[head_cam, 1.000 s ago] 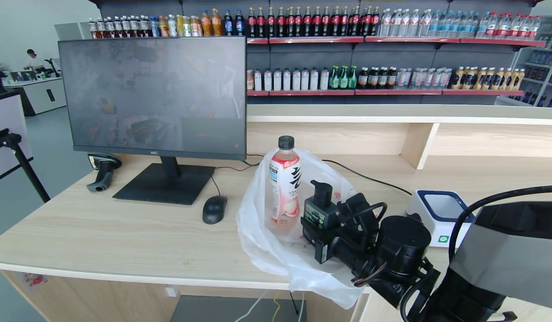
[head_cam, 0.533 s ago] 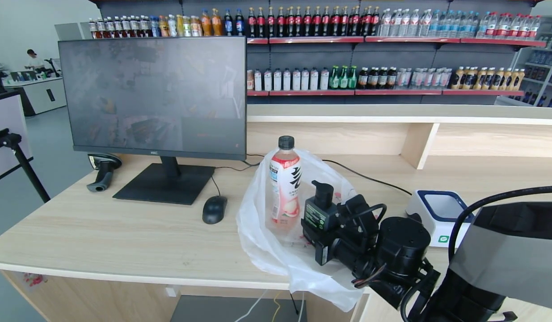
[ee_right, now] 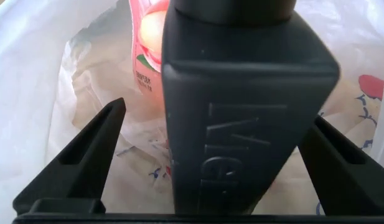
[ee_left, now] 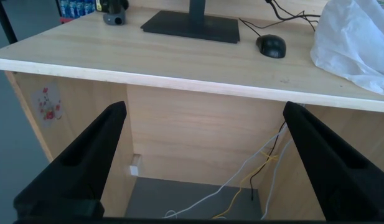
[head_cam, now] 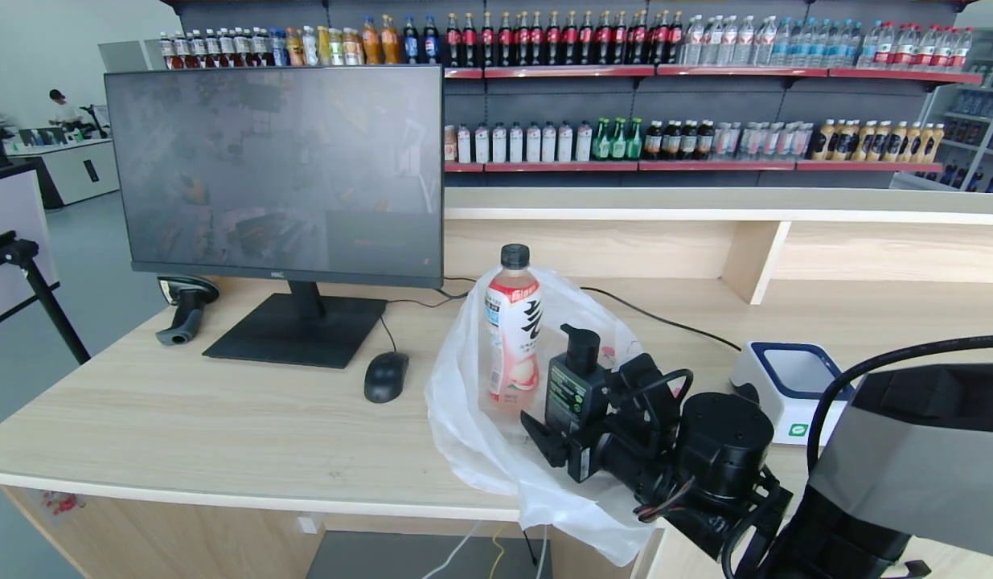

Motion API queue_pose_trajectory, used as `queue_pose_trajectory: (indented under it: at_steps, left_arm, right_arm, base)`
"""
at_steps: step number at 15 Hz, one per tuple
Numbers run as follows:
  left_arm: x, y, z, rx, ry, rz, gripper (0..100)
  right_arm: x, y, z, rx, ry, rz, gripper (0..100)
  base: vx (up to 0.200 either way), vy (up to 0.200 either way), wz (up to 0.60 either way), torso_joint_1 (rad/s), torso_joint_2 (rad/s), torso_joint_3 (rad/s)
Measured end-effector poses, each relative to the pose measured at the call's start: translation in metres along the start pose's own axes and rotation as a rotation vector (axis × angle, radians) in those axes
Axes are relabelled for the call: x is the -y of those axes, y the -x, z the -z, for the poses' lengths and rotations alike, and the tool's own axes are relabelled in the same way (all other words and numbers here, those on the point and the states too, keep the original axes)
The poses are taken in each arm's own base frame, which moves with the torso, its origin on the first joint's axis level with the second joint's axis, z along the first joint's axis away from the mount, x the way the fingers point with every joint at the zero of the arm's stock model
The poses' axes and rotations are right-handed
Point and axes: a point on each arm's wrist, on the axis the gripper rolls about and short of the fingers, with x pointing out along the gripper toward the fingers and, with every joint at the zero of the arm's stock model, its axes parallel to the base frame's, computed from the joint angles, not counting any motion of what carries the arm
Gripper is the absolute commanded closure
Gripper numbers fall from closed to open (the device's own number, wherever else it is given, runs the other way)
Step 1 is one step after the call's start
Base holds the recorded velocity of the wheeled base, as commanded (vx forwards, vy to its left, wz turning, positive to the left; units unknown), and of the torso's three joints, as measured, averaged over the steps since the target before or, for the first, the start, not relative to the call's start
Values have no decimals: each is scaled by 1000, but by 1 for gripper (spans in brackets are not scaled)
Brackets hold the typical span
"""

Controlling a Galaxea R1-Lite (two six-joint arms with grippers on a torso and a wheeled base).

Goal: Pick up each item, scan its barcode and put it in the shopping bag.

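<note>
Now the dark bottle (head_cam: 567,384) is upright inside the shopping bag (head_cam: 464,434), just beside the pink bottle (head_cam: 512,330), with the right pincer (ee_right: 216,115) spread wide around it. I judge the bagging step nearly done: next, the pincer must lift out without snagging the plastic. Half a second ago it was clamped on the bottle.

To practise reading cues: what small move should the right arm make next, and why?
Probably draw the right gripper back out of the shopping bag: its jaws stand clear of the dark bottle, already inside the bag.
</note>
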Motion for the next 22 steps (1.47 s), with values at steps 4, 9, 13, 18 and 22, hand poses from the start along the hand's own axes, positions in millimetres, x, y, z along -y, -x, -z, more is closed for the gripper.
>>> queue_pose_trajectory:
  at_steps: [4, 9, 13, 18, 22]
  left_arm:
    - [0, 0, 0, 0, 0, 0, 0]
    - [0, 0, 0, 0, 0, 0, 0]
    - [0, 0, 0, 0, 0, 0, 0]
    - [0, 0, 0, 0, 0, 0, 0]
    - [0, 0, 0, 0, 0, 0, 0]
  right_arm:
    - [1, 5, -10, 30, -7, 1, 0]
    - [-3, 24, -23, 46, -8, -16, 0]
    - [0, 53, -38, 64, -10, -19, 0]
    - [6, 98, -54, 98, -13, -15, 0]
    - [15, 144, -62, 136, -17, 5, 0]
  base:
    - [0, 0, 0, 0, 0, 0]
    - [0, 0, 0, 0, 0, 0]
    - [0, 0, 0, 0, 0, 0]
    - [0, 0, 0, 0, 0, 0]
    - [0, 0, 0, 0, 0, 0]
